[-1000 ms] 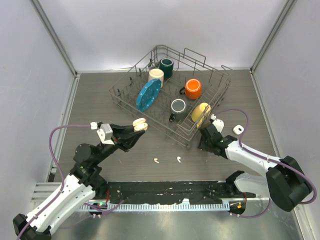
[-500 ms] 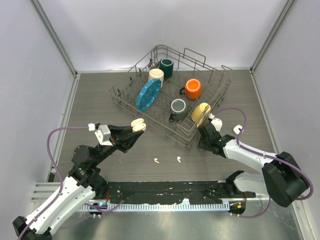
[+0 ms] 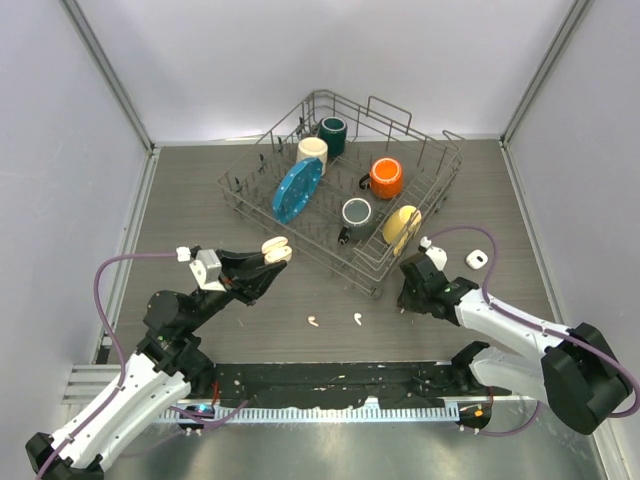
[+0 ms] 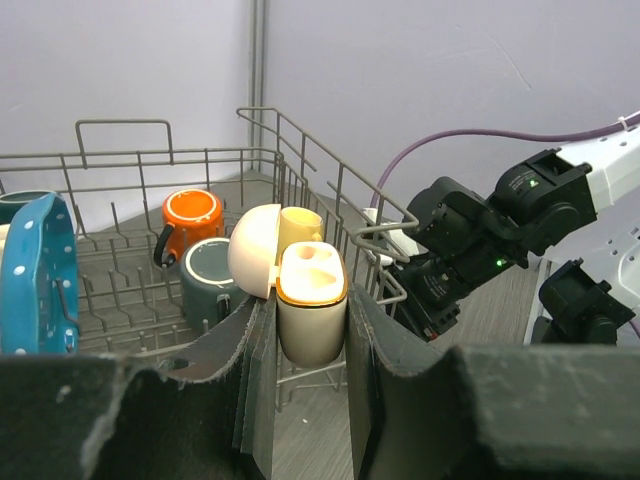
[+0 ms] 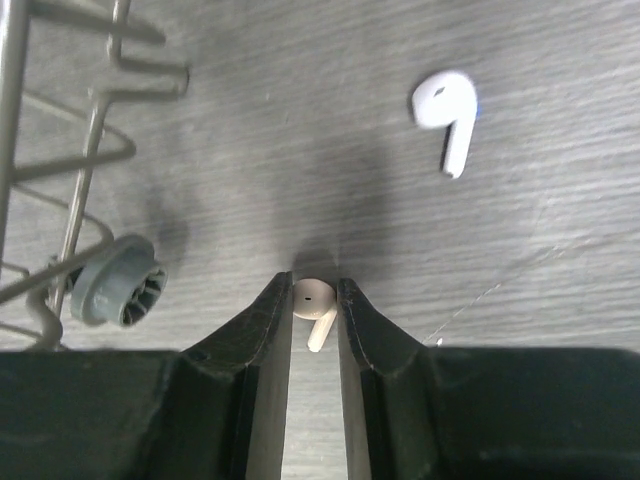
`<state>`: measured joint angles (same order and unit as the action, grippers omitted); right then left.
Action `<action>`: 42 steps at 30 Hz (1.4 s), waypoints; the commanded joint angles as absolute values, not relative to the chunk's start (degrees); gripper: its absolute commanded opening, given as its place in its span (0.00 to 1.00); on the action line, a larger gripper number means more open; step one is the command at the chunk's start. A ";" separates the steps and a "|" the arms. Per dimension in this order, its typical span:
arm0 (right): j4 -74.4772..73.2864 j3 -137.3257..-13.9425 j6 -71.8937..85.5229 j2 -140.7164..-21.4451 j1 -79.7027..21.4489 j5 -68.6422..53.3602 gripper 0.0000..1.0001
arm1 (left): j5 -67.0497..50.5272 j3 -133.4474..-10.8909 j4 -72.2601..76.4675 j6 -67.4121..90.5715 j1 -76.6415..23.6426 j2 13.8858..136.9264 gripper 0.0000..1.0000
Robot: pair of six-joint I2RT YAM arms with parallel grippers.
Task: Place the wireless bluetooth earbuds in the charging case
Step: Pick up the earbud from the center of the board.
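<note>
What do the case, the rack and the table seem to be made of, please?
The case looks like plastic: smooth cream shell. The rack is metal wire, probably coated: thin grey bent rods. The table seems wood-look laminate: matte grey with grain lines.

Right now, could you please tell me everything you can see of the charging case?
The charging case is a small, rounded, cream-beige shell of glossy-looking plastic with an orange band around its mouth. Its domed lid stands open to one side on a hinge, showing two recesses that both look empty. The case sits upright, off the table, pinched at its lower body by the shut left gripper. Nothing else touches it.
</note>
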<state>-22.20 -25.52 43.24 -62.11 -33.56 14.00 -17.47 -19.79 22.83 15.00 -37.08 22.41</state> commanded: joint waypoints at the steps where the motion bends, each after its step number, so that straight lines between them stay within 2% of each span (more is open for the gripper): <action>1: -27.24 -26.45 46.67 -61.08 -36.73 12.74 0.17 | -16.44 -19.43 24.52 15.29 -37.27 21.80 0.00; 7: -29.09 -27.51 48.07 -62.84 -38.85 14.94 0.21 | -16.26 -18.90 24.87 15.21 -37.27 21.71 0.00; 16: -29.44 -28.56 47.20 -64.25 -38.94 16.00 0.36 | -15.12 -18.72 24.17 14.41 -37.27 20.57 0.00; 22: -29.62 -28.83 47.11 -64.78 -40.07 16.17 0.42 | -15.03 -18.63 24.17 14.59 -37.27 20.65 0.00; 42: -31.03 -30.76 47.99 -68.20 -42.98 19.86 0.37 | -14.50 -18.46 23.20 14.85 -37.27 19.86 0.00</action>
